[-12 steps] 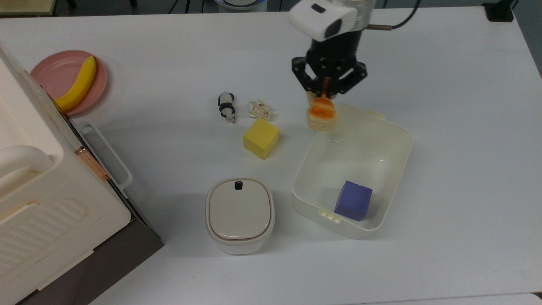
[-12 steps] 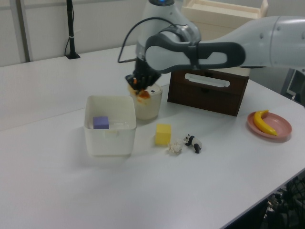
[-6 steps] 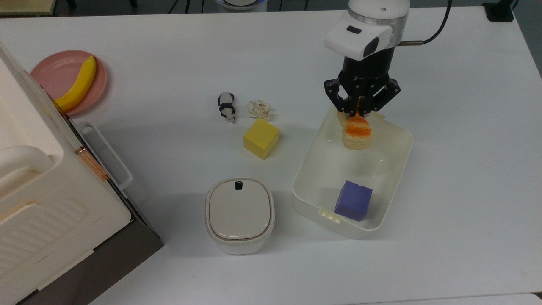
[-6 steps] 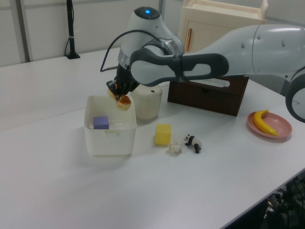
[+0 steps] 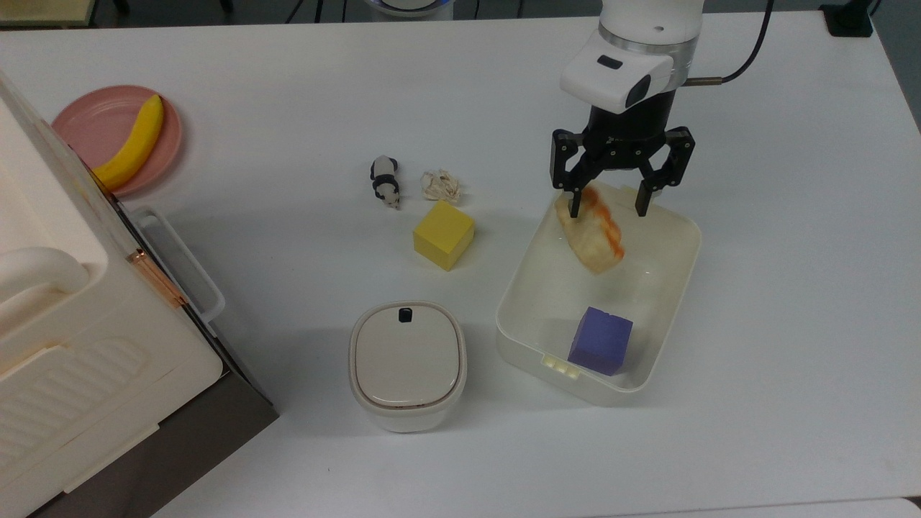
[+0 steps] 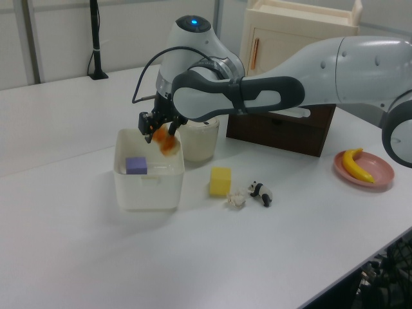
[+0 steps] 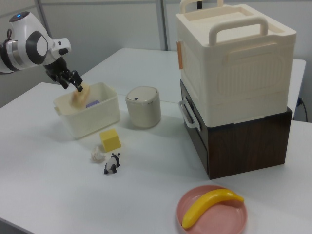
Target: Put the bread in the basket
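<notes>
Orange-brown crust and pale sides mark the bread (image 5: 594,235), which tilts inside the basket's (image 5: 676,302) far end as the top view shows it, just below the gripper (image 5: 608,207). The jaws stand spread wide, one black finger (image 5: 574,203) over the loaf's upper end and the other well off to the top view's right above the rim; whether that first finger touches the loaf I cannot tell, and nothing is clamped between them. In the left view the bread (image 6: 165,141) shows as an orange patch under the gripper (image 6: 159,129), over the tub's (image 6: 148,187) opening. In the right view the loaf (image 7: 78,95) leans at the tub's (image 7: 92,119) left end. A purple cube (image 5: 600,340) sits at the basket's near end in the top view, apart from the loaf. Outside, on the white table (image 5: 288,93), lie a yellow cube (image 5: 443,234), a crumpled paper ball (image 5: 440,185), a toy panda (image 5: 385,180), a lidded white container (image 5: 407,365), and a banana (image 5: 132,142) on a pink plate (image 5: 93,119).
</notes>
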